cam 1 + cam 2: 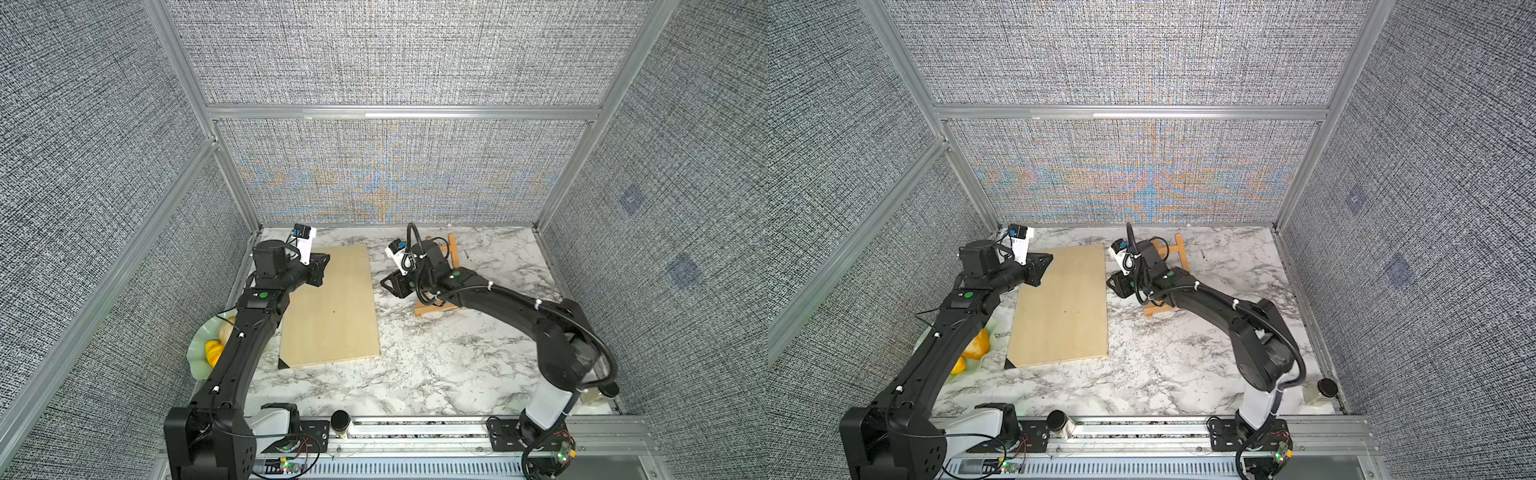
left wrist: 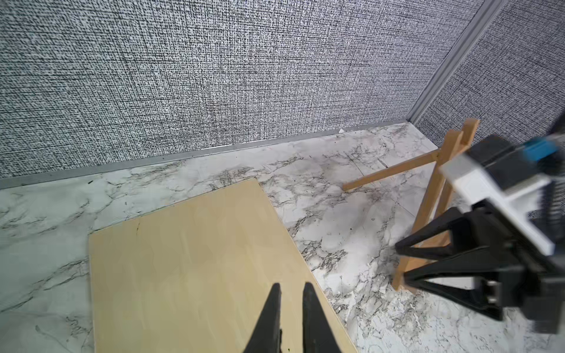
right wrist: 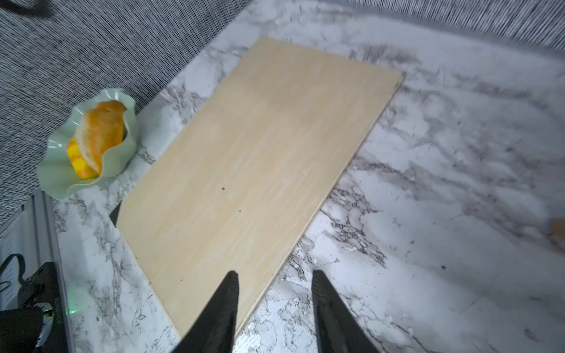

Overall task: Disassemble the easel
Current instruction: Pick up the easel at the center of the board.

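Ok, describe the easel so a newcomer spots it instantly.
Start at the marble table, far end, near the back wall. Right of the big pale board lying flat stands the easel, half hidden under the right arm. It alone is orange-tan, slatted and upright.

The left arm (image 1: 245, 336) and right arm (image 1: 519, 299) reach forward and bend inward, the left gripper (image 2: 292, 285) with jaws barely parted, the right gripper (image 3: 273, 273) with jaws wider, both empty.

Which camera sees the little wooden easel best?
The left wrist view: the easel stands upright with legs and back strut plain, partly behind the right hand. In both top views the right arm hides most of the easel. The right wrist view shows only a blurred tan speck.
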